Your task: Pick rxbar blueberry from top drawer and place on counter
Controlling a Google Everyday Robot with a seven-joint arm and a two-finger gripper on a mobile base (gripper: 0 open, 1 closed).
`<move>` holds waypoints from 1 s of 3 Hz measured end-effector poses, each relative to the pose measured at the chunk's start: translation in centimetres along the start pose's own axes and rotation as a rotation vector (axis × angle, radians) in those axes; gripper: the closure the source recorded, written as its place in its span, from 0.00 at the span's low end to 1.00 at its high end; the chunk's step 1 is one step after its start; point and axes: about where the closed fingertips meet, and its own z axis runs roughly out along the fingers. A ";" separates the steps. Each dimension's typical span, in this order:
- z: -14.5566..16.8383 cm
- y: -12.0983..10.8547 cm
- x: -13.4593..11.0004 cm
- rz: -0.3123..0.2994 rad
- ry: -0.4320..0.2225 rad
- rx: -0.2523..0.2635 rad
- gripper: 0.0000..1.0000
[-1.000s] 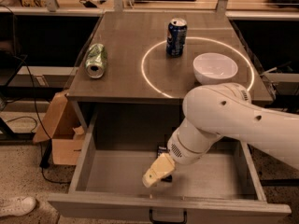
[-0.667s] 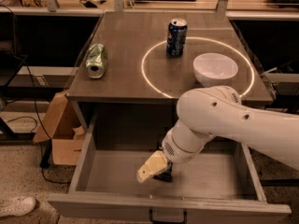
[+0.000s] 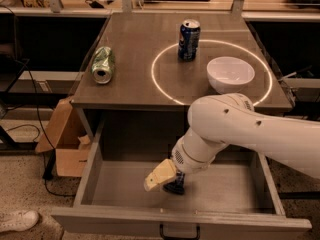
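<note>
The top drawer (image 3: 115, 184) stands pulled out below the counter (image 3: 135, 49), its grey floor mostly bare. My gripper (image 3: 162, 180) is down inside the drawer near the middle, its cream tip pointing left and down close to the floor. A small dark object (image 3: 175, 187), which looks like the rxbar blueberry, lies on the drawer floor right under the gripper. It is mostly covered by the gripper and wrist. The white arm (image 3: 240, 129) reaches in from the right and hides the drawer's right rear part.
On the counter, a blue soda can (image 3: 189, 39) stands upright, a green can (image 3: 102, 65) lies on its side at the left, and a white bowl (image 3: 230, 74) sits at the right. A cardboard box (image 3: 65, 139) stands on the floor left of the drawer.
The gripper has shifted left and lower inside the drawer. A dark object still shows beneath it, as it did a second ago.
</note>
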 end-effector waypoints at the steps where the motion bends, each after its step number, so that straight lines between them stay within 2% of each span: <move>1: 0.6 0.1 0.2 0.006 0.011 -0.016 0.00; 2: 2.3 0.8 -0.1 0.036 0.014 -0.029 0.00; 3: 3.5 0.4 -0.7 0.094 0.007 -0.033 0.00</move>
